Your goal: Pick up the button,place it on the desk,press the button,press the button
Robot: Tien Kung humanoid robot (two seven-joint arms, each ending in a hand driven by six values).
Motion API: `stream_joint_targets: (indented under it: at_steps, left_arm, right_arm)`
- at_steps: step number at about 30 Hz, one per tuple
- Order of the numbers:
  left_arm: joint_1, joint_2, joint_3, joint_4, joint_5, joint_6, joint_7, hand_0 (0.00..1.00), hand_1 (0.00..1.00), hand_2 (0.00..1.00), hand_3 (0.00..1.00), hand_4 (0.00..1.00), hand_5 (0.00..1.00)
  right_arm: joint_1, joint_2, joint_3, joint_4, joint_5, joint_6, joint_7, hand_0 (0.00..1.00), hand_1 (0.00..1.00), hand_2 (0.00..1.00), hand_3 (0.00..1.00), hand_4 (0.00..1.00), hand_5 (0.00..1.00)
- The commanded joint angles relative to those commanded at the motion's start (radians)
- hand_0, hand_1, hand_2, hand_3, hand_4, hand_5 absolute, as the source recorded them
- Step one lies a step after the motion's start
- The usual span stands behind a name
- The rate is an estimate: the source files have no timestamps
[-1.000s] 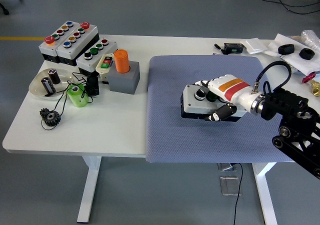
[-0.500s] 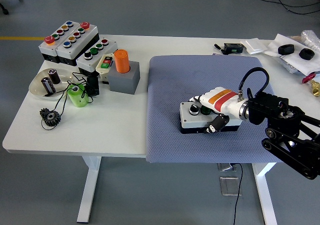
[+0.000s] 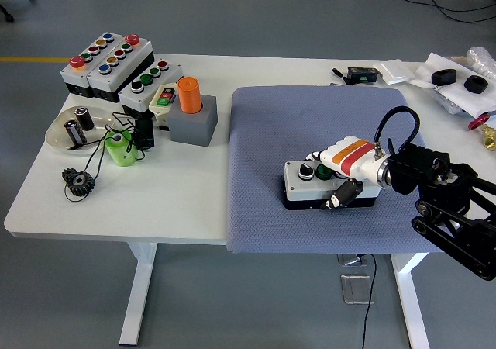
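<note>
A grey button box [image 3: 308, 183] with a black base and black and green buttons on top lies on the blue-grey mat [image 3: 263, 139], right of the middle. My right hand [image 3: 339, 180] comes in from the right and is shut on the box, fingers over its top and thumb on its near side. The box rests on the mat. The left arm is out of view.
Several more button boxes [image 3: 105, 58] stand at the back left, next to an orange cylinder in a grey block [image 3: 191, 116], a green spool [image 3: 120, 147], a dish with batteries [image 3: 74, 128] and a black gear [image 3: 78, 182]. Small items [image 3: 453, 77] lie at the back right.
My right hand has lowered the button box toward the near edge and set it flat on the mat. The arm pulled slightly back to the right.
</note>
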Motion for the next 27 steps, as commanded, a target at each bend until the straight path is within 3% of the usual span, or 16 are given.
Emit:
stream_joint_targets:
  at_steps: [1,6,7,12,13,18,19,27]
  left_arm:
    - [0.000,0.000,0.001,0.000,-0.001,0.000,0.000,0.650,0.706,0.699,0.495,0.327,0.998]
    - [0.001,0.000,0.002,0.000,-0.005,0.000,-0.001,0.650,0.706,0.699,0.495,0.327,0.998]
    - [0.001,0.000,0.002,0.000,-0.005,0.000,-0.001,0.650,0.706,0.700,0.495,0.326,0.998]
    - [0.000,0.000,0.005,0.000,-0.009,0.000,-0.002,0.650,0.706,0.700,0.495,0.326,0.998]
    - [0.000,0.000,0.006,0.000,-0.010,0.000,-0.002,0.650,0.707,0.700,0.495,0.325,0.998]
    - [0.000,0.001,0.009,0.000,-0.014,0.000,-0.003,0.650,0.707,0.700,0.495,0.325,0.998]
    - [-0.001,0.001,0.011,0.000,-0.016,0.000,-0.004,0.650,0.706,0.700,0.496,0.325,0.998]
    - [0.000,0.002,0.010,0.000,-0.015,0.000,-0.004,0.650,0.707,0.700,0.496,0.326,0.998]
  right_arm:
    - [-0.001,-0.001,0.002,0.003,0.003,0.003,-0.001,0.500,0.382,0.566,0.997,0.888,0.424]
    - [-0.007,-0.010,0.025,0.033,0.027,0.065,-0.040,0.500,0.382,0.566,0.997,0.888,0.424]
    - [-0.008,-0.012,0.030,0.035,0.032,0.072,-0.048,0.571,0.440,0.661,0.998,0.913,0.420]
    - [-0.020,-0.020,0.064,0.052,0.050,0.085,-0.066,0.571,0.440,0.661,0.998,0.913,0.420]
    - [-0.022,-0.023,0.069,0.059,0.052,0.082,-0.062,0.699,0.566,0.842,0.998,0.934,0.407]
    - [-0.028,-0.037,0.077,0.084,0.056,0.071,-0.049,0.699,0.566,0.842,0.998,0.934,0.407]
    - [-0.030,-0.040,0.078,0.089,0.058,0.071,-0.049,0.800,0.686,0.942,0.998,0.947,0.391]
    - [-0.042,-0.059,0.099,0.134,0.074,0.090,-0.059,0.840,0.724,0.965,0.998,0.946,0.393]
